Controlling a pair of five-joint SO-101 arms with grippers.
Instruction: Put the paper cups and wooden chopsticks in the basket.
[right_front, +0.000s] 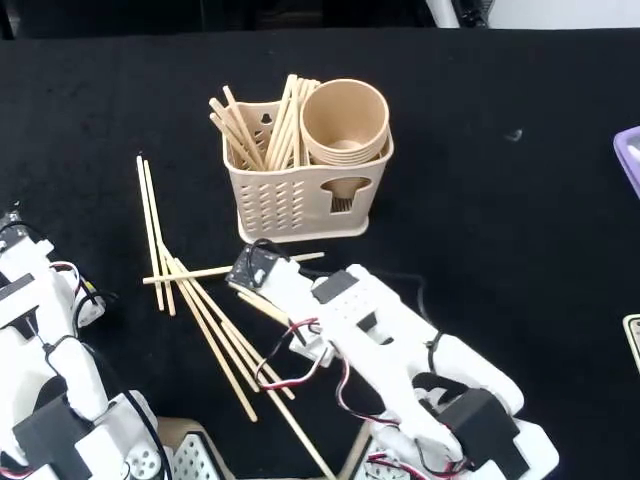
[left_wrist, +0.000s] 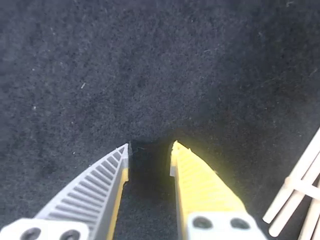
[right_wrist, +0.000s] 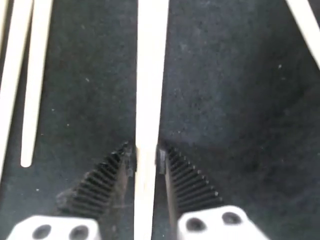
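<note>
A beige basket (right_front: 300, 200) stands at the table's middle, with several wooden chopsticks (right_front: 262, 130) in one compartment and stacked paper cups (right_front: 344, 120) in the other. More chopsticks (right_front: 205, 310) lie crossed on the black cloth in front and to the left of it. My right gripper (right_wrist: 146, 150) is shut on one chopstick (right_wrist: 150, 75), which runs straight out between the jaws; in the high view that gripper (right_front: 252, 275) sits low over the loose pile. My left gripper (left_wrist: 149, 147) is open above bare cloth, with chopstick ends (left_wrist: 300, 185) off to one side.
The left arm (right_front: 40, 340) rests at the table's front left corner. A purple object (right_front: 628, 155) pokes in at the right edge. Perforated beige parts (right_front: 190, 455) lie at the front edge between the arms. Bare cloth surrounds the basket behind and to the right.
</note>
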